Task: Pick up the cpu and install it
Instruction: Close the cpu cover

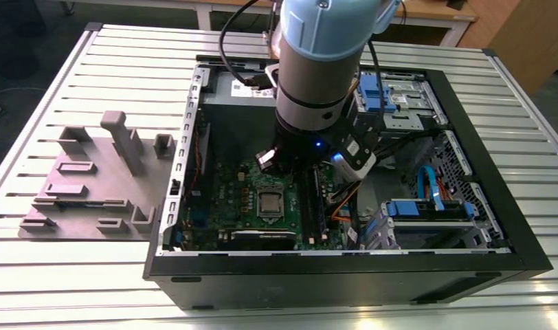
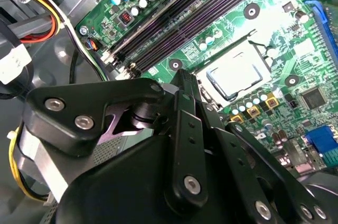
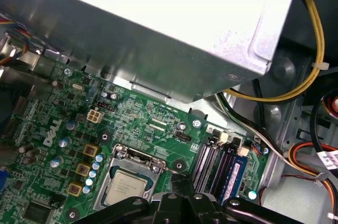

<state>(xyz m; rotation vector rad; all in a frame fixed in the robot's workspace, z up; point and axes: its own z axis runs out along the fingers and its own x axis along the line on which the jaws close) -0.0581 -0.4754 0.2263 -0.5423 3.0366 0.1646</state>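
The cpu point(image 3: 131, 186) already lies seated in its socket frame point(image 1: 270, 201) on the green motherboard point(image 3: 142, 123), so the install looks largely done. Around it stand the open computer case point(image 1: 352, 268) on the slatted table point(image 1: 77, 275), the grey tray point(image 1: 91, 182) beside it, the power supply point(image 3: 158, 28) and memory slots point(image 2: 200, 7). The gripper point(image 2: 186, 84) hangs above the board; it is shut.

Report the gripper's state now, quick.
Gripper: shut; it hangs inside the computer case, above the motherboard, close to the cpu seated in its socket.
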